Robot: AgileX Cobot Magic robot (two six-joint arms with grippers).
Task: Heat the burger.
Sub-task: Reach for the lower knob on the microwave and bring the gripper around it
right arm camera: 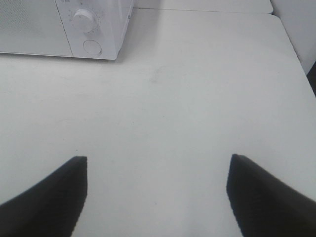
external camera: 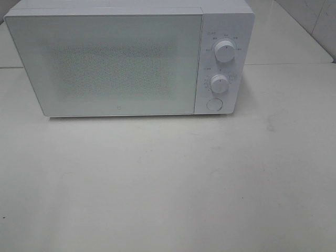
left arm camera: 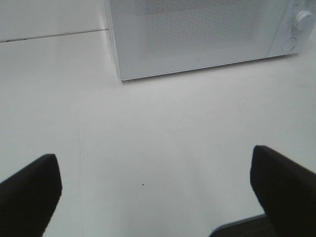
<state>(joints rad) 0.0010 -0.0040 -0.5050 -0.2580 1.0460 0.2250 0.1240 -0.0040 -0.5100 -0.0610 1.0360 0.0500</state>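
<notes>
Standing at the far side of the desk, a white microwave is seen with its door shut. The left tool and the right tool are held wide open, empty, over the near desk. The burger is hidden from every view; its place and heading cannot be told.

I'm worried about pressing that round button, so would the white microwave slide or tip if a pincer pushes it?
Probably not tip: the microwave is wide, low and sits flat on the table. It might slide a little, since that surface looks smooth. The round button sits low, which likely limits any tipping.
</notes>
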